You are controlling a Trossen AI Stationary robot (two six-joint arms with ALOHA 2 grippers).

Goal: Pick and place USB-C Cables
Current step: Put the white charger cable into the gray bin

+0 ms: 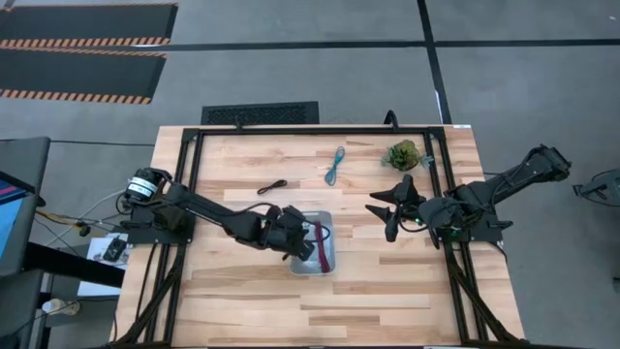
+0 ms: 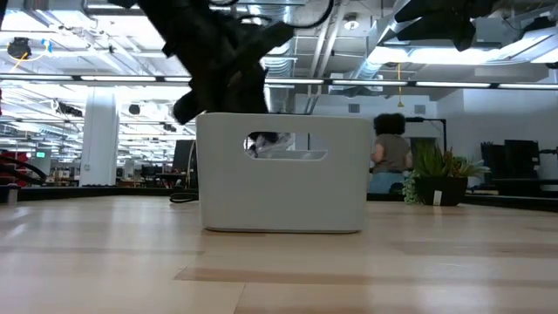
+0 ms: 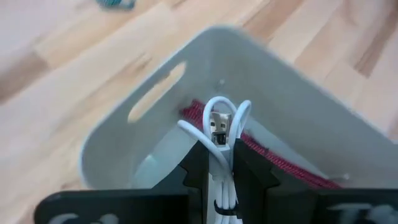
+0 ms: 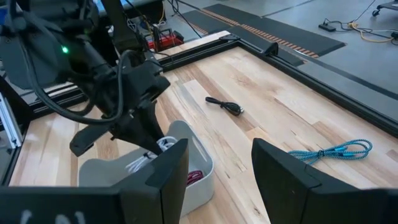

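From above, I see my left tool (image 1: 302,242) over the pale grey tray (image 1: 327,267) near the middle of the worktop (image 1: 387,291), with the maroon cable (image 1: 323,246) lying inside it. The black cable (image 1: 271,187) and the teal-blue cable (image 1: 335,166) lie on bare wood farther back, well apart from each other. My right tool (image 1: 390,207) hovers right of the tray, fingers spread, near the green plant (image 1: 402,154).

At worktop level, the tray wall (image 2: 283,187) blocks nearly everything; only a bit of white shows through its handle slot. A person (image 2: 390,155) stands in the room behind.

My left wrist camera shows the tool's fingers (image 3: 198,167) clamped on the white cable (image 3: 222,134), a thin looped bundle with its metal plug facing up, held inside the tray above the maroon cable (image 3: 261,155). The bundle's lower part shows between the fingers.

My right wrist camera shows the black cable (image 4: 225,106) as a small dark coil and the teal-blue cable (image 4: 333,151) as a long flat loop.
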